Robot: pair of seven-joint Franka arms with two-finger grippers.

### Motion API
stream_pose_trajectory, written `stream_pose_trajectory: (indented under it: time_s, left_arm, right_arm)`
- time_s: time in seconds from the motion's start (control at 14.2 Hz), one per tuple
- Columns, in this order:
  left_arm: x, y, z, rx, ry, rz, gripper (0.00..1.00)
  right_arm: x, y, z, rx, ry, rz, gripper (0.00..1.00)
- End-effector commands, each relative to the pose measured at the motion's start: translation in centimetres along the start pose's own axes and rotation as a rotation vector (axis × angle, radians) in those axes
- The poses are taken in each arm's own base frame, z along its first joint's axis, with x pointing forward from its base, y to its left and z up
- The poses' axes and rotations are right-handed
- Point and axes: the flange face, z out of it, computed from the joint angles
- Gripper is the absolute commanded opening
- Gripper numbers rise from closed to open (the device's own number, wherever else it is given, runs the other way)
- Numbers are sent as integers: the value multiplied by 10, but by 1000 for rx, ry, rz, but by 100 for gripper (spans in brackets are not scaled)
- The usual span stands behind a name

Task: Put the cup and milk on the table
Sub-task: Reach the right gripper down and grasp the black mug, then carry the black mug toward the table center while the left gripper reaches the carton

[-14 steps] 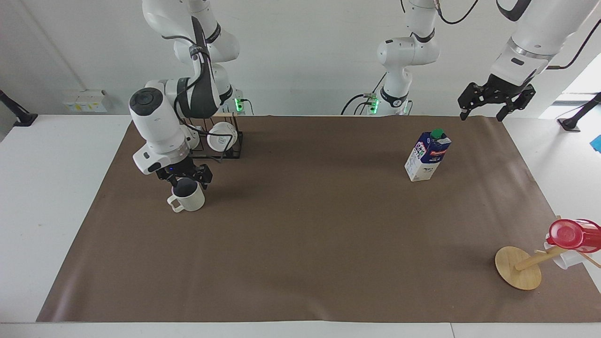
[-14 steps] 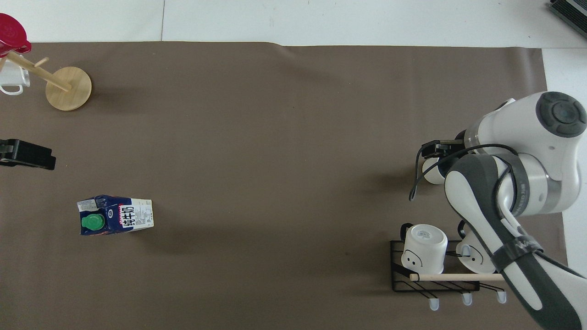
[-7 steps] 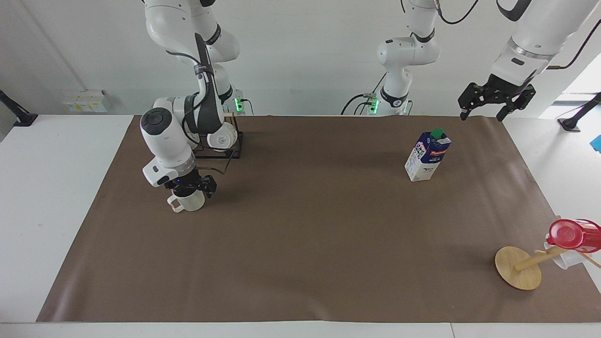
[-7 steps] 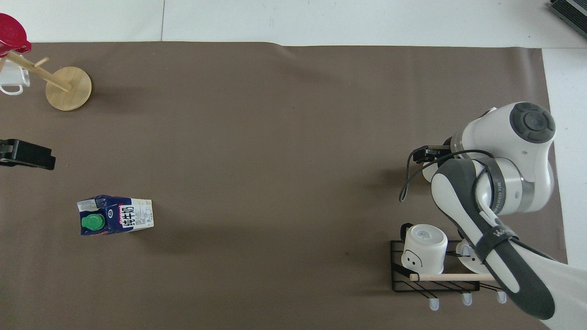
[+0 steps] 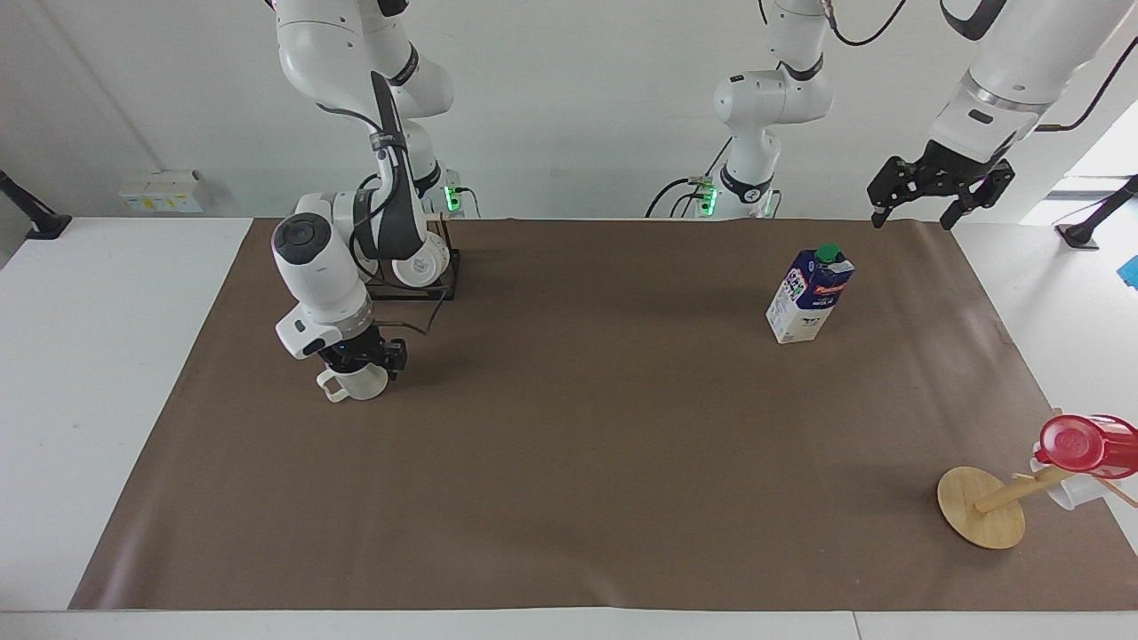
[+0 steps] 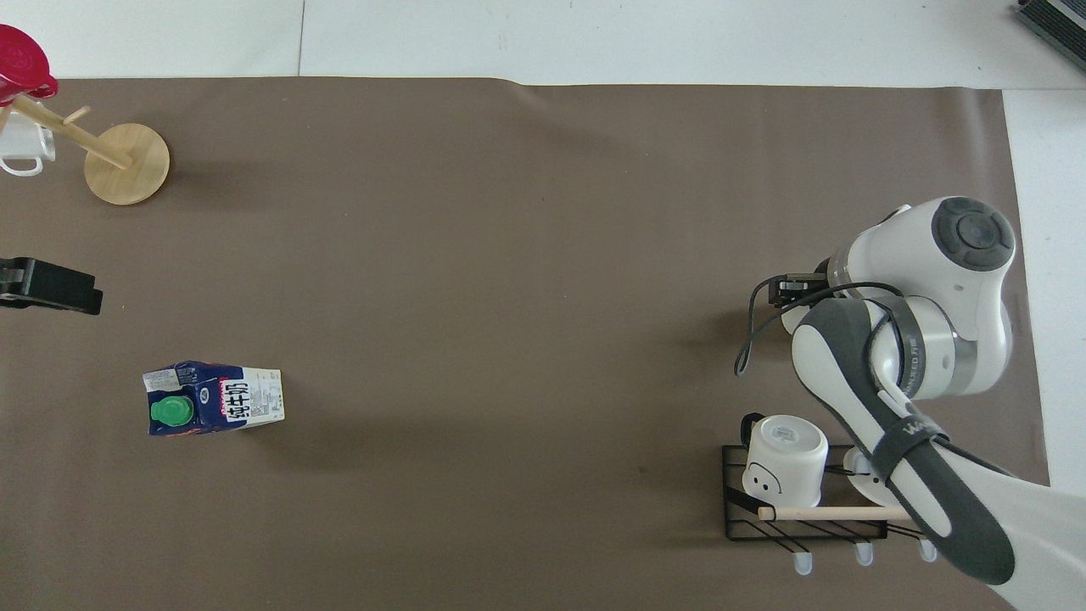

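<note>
The speckled cream cup (image 5: 356, 384) stands upright on the brown mat (image 5: 578, 462) of the white table (image 5: 80, 356), toward the right arm's end. My right gripper (image 5: 360, 357) is down on the cup's rim and covers its opening. In the overhead view the right gripper (image 6: 793, 288) and arm hide most of the cup (image 6: 791, 320). The blue-and-white milk carton (image 5: 807, 298) stands upright on the mat toward the left arm's end; it also shows in the overhead view (image 6: 214, 399). My left gripper (image 5: 938, 191) hangs open and empty in the air over the mat's corner and waits; it also shows in the overhead view (image 6: 51, 288).
A black wire rack (image 5: 444, 280) with two white mugs (image 6: 785, 462) stands nearer to the robots than the cup. A bamboo disc stand (image 5: 980, 507) stands upright at the mat's corner farthest from the robots, with a red cup (image 5: 1086, 444) and a white cup on it.
The right arm has come lower, so the gripper now sits down over the cup's opening. The cup and the carton have stayed in place. The left arm has barely moved.
</note>
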Motion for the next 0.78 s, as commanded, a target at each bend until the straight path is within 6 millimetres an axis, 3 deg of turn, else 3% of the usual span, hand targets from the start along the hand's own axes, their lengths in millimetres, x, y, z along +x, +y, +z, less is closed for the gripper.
stream_pose_trajectory:
  time_s: [0.0, 0.35, 0.64, 0.71]
  left_arm:
    - [-4, -5, -8, 5, -1, 1, 100]
    - [-4, -5, -8, 5, -3, 1, 100]
    - [-4, -13, -8, 5, -1, -15, 100]
    - [-4, -12, -8, 5, -3, -13, 100]
  right_arm:
    - [2, 0, 0, 18, 14, 35, 0]
    - [22, -3, -12, 55, 43, 97, 0]
    - [30, -8, -43, 79, 84, 163, 0]
    - [28, -18, -51, 84, 93, 167, 0]
